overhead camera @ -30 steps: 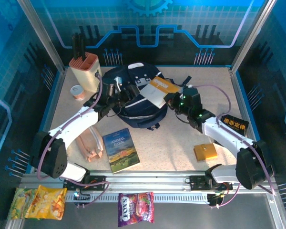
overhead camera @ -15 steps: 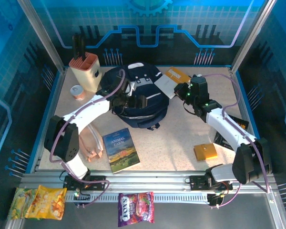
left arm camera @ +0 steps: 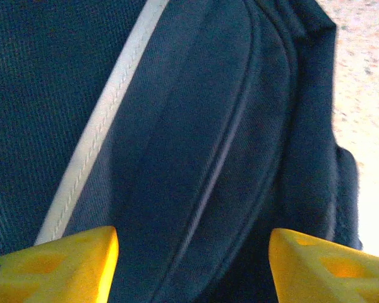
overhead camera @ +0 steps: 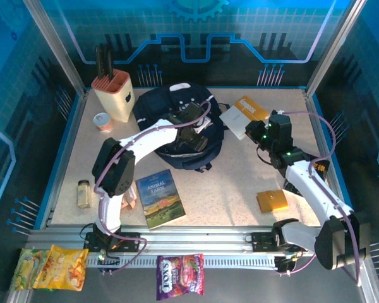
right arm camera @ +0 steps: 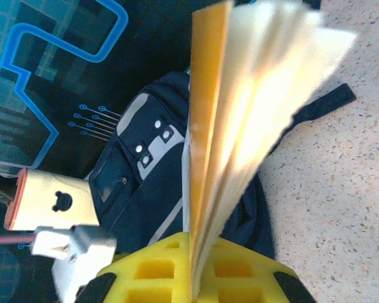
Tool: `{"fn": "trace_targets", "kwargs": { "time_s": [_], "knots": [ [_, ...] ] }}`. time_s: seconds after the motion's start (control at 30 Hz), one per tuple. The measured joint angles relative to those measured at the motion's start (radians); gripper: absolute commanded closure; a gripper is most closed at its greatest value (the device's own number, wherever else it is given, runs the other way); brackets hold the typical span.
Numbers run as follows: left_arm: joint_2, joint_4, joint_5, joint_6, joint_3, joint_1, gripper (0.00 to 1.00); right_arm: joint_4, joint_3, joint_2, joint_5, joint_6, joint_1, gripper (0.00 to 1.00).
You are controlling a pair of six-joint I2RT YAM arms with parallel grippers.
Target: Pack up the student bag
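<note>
The student bag (overhead camera: 177, 123), dark navy with a pale stripe (left arm camera: 101, 126), lies at the back middle of the table. My left gripper (overhead camera: 192, 134) hovers low over its top, yellow fingertips (left arm camera: 69, 265) set apart with bag fabric (left arm camera: 208, 139) beneath and nothing gripped. To the right of the bag, my right gripper (overhead camera: 260, 131) is shut on an orange-covered book (overhead camera: 243, 113), held off the table. In the right wrist view the book's (right arm camera: 240, 107) pages fan out above the closed pads (right arm camera: 199, 271), with the bag (right arm camera: 145, 183) behind it.
A knife block (overhead camera: 114, 93) and a tin (overhead camera: 102, 121) stand at the back left. The "Animal Farm" book (overhead camera: 161, 197), a spice jar (overhead camera: 83, 193) and an orange box (overhead camera: 272, 201) lie in front. Snack packs (overhead camera: 180, 276) lie below the rail.
My left gripper slid right across the bag and its jaws narrowed. My right gripper carried the orange book right, away from the bag. The spice jar came into sight.
</note>
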Motion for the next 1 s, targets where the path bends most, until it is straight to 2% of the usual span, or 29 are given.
{"fn": "trace_targets", "kwargs": {
  "time_s": [0.1, 0.3, 0.53, 0.6, 0.77, 1.0],
  "knots": [
    [0.059, -0.034, -0.071, 0.032, 0.058, -0.015, 0.41, -0.023, -0.021, -0.052, -0.004, -0.010, -0.013, 1.00],
    [0.110, -0.060, -0.195, 0.063, 0.100, -0.048, 0.53, -0.062, -0.045, -0.118, -0.007, -0.024, -0.042, 1.00],
    [0.151, -0.082, -0.257, 0.073, 0.148, -0.056, 0.66, -0.097, -0.066, -0.136, -0.016, -0.025, -0.047, 1.00],
    [0.158, -0.086, -0.260, 0.071, 0.151, -0.058, 0.74, -0.103, -0.067, -0.136, -0.018, -0.025, -0.049, 1.00],
    [0.160, -0.093, -0.258, 0.072, 0.158, -0.064, 1.00, -0.129, -0.067, -0.144, -0.018, -0.026, -0.058, 1.00],
    [0.099, -0.083, -0.260, 0.047, 0.160, -0.063, 1.00, -0.197, -0.066, -0.192, 0.000, -0.030, -0.071, 1.00]
  ]
}}
